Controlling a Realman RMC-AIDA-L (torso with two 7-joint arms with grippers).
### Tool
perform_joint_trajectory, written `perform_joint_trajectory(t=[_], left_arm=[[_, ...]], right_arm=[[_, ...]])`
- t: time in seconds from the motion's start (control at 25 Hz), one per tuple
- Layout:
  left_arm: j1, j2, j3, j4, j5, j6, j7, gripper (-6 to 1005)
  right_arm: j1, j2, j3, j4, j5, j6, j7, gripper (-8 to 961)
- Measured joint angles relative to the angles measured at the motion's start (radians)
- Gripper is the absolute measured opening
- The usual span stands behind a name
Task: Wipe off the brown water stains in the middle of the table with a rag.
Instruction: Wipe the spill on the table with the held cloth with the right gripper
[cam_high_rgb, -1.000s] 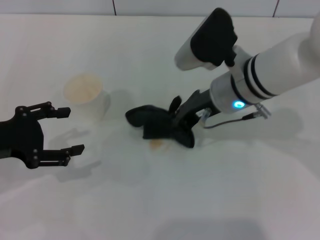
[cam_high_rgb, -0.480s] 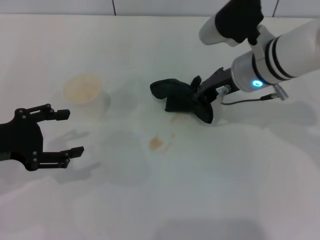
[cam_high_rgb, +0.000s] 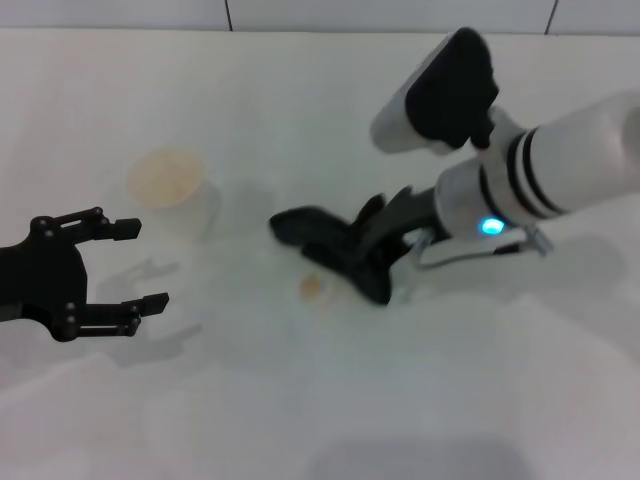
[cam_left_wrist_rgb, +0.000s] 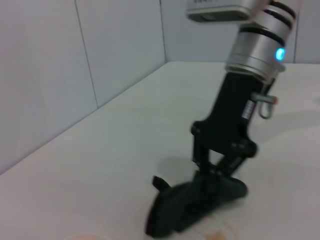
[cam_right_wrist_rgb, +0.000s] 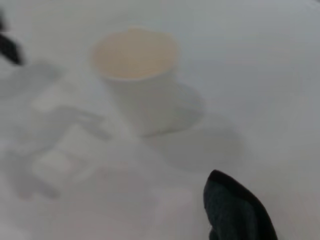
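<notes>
The right gripper (cam_high_rgb: 385, 262) clamps the rag (cam_high_rgb: 335, 250) and presses it flat on the table (cam_high_rgb: 400, 400) so it can scrub; the stain (cam_high_rgb: 311, 287) lies just beside its near edge. The left gripper (cam_high_rgb: 130, 265) hangs open, idle, off to the left

right arm (cam_high_rgb: 570, 160) is a fat glossy white tube with black ring bands, a silver collar and a glowing cyan LED, thin grey cable looped underneath. black linkage gripper (cam_high_rgb: 385, 245) up front. left gripper (cam_high_rgb: 125, 265) is matte black, skeletal, with visible screws.
</notes>
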Motion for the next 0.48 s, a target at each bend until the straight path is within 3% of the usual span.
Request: perform_joint_trajectory(t=[0.48], left_arm=[[-0.001, 0.0, 0.0, 0.0, -0.002, 0.006, 0.014, 873]], right_arm=[[-0.083, 0.0, -0.138, -0.109, 0.097, -0.013, 0.018, 117]])
